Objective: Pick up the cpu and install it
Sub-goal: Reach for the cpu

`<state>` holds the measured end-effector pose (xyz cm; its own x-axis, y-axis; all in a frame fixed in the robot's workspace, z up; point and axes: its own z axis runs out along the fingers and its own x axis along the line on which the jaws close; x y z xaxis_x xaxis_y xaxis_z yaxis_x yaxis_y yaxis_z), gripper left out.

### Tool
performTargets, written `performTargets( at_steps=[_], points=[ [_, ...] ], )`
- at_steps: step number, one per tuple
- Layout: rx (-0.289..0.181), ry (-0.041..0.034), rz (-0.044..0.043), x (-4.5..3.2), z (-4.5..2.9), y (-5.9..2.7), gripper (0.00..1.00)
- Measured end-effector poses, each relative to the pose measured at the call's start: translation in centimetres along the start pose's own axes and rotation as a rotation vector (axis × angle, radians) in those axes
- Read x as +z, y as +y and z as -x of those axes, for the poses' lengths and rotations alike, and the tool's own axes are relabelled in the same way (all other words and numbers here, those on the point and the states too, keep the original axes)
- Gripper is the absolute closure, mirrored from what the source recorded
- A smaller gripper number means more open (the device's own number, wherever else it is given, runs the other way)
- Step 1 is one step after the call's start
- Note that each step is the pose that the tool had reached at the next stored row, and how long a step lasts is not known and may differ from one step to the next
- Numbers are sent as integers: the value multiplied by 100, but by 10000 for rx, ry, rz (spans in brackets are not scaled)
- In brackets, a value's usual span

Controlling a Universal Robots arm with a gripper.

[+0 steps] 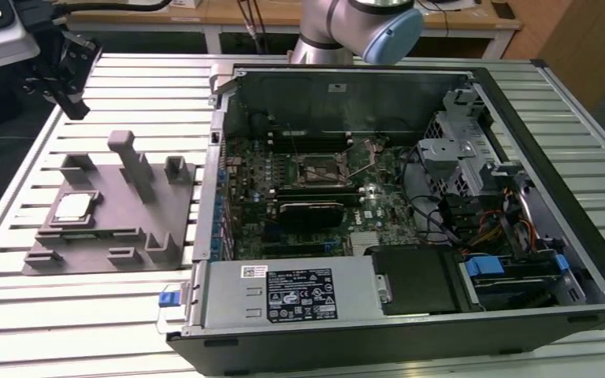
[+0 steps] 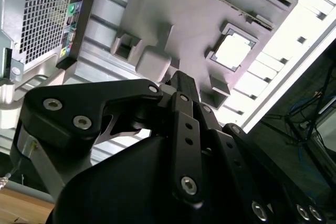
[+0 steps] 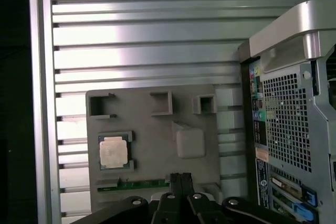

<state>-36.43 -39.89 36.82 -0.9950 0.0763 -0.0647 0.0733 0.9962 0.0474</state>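
Exterior view: we find the cpu (image 1: 75, 206) nested in a recess of the grey holder (image 1: 124, 244) on the table (image 1: 29, 315), likely to keep it square for grasping; the gripper (image 1: 72, 106) is well apart. Second wrist view: the cpu (image 2: 232, 52) lies untouched beyond the gripper (image 2: 181, 80). First wrist view: the gripper (image 3: 181, 178) is closed and empty.

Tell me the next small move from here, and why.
Probably shift the gripper over until it hangs above the cpu. In the first wrist view the cpu lies flat in its pocket on the grey fixture, off to one side of the gripper; the exterior view shows the gripper clear of the fixture.
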Motion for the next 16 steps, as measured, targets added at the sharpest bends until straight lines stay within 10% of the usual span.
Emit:
performTargets(
  at_steps=[16],
  points=[
    [-1,-1,1,250,-213,-24,89]
  ],
)
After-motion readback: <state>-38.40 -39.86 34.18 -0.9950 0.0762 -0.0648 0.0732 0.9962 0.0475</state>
